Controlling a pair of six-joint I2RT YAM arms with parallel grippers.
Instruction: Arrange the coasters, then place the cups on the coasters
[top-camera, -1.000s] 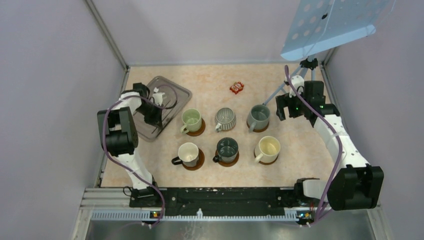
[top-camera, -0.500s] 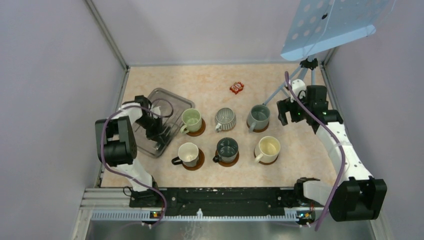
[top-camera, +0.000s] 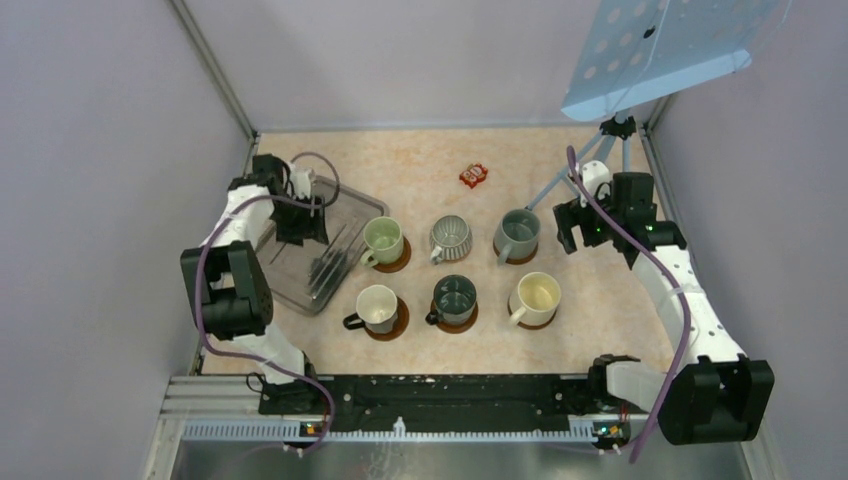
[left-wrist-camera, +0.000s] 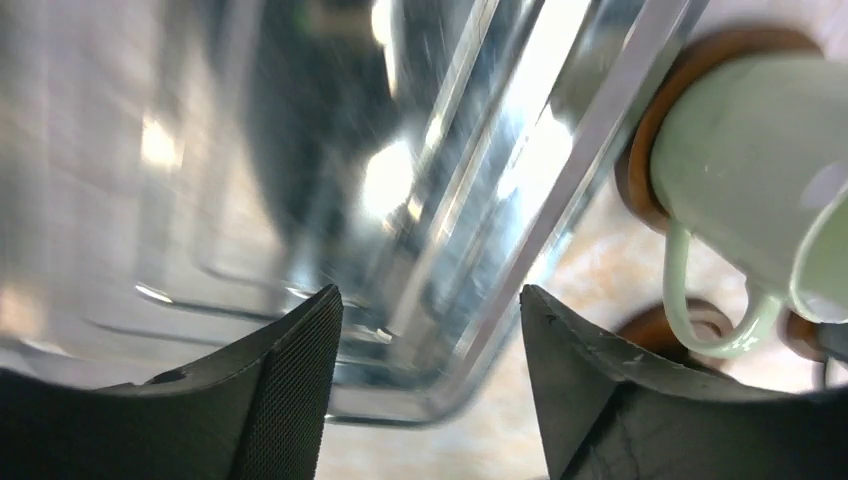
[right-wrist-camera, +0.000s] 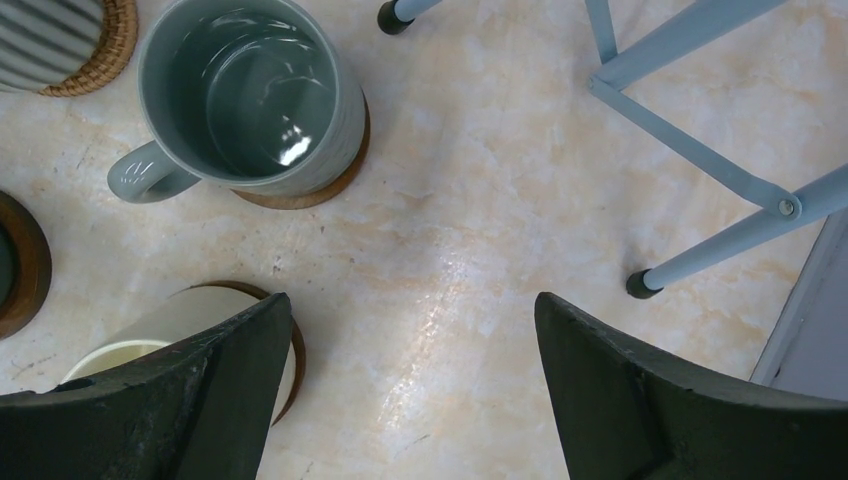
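Six cups stand on round coasters in two rows of three. The back row holds a pale green cup (top-camera: 383, 240), a ribbed grey cup (top-camera: 451, 238) and a grey-blue cup (top-camera: 518, 235). In front are a white cup with a black handle (top-camera: 378, 308), a dark grey-green cup (top-camera: 455, 298) and a cream cup (top-camera: 538, 297). My left gripper (top-camera: 302, 232) (left-wrist-camera: 430, 300) hangs open over the metal tray (top-camera: 330, 270), left of the pale green cup (left-wrist-camera: 740, 170). My right gripper (top-camera: 572, 228) (right-wrist-camera: 412, 305) is open above bare table, right of the grey-blue cup (right-wrist-camera: 250, 95) and cream cup (right-wrist-camera: 180, 320).
The metal tray (left-wrist-camera: 470, 240) lies tilted against the left wall, its rim close to the pale green cup's coaster (left-wrist-camera: 645, 150). A red packet (top-camera: 474, 175) lies at the back. Blue tripod legs (right-wrist-camera: 700, 150) stand at the back right under a perforated panel (top-camera: 670, 50).
The left gripper dragged the tray toward the front, then opened and drew back toward the rear left. The right arm barely moved.
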